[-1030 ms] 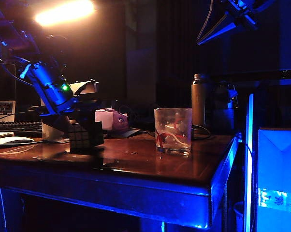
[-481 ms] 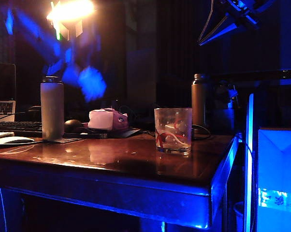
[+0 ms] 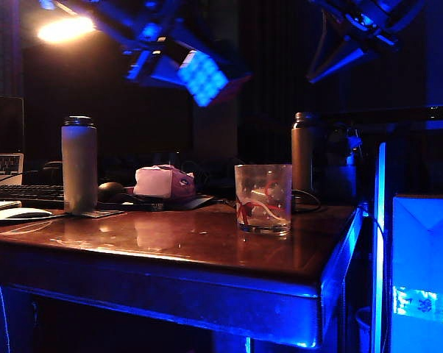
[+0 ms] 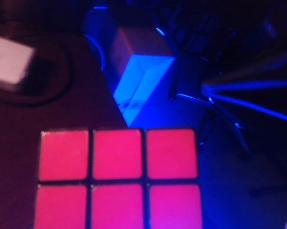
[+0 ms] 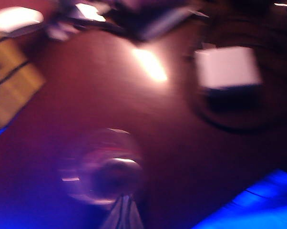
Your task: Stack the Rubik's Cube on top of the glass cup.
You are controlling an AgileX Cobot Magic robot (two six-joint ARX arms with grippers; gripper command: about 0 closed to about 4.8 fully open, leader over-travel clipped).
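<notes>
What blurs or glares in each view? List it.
Exterior view: dark, blue-lit, lamp glare top left; Rubik's Cube slightly smeared in the left gripper. Left wrist view: cube tiles sharp, background soft. Right wrist view: heavily blurred; glass cup a hazy ring, tabletop glare.

Dim office desk; laptop, keyboard, mouse behind the bottles.

Rubik's Cubes: one small 3x3 tiled cube, bluish-lit
Glass cups: one clear straight-sided tumbler with red and white swirls
Bottles: two tall opaque bottles, one far left, one far right
Wooden tables: one
</notes>
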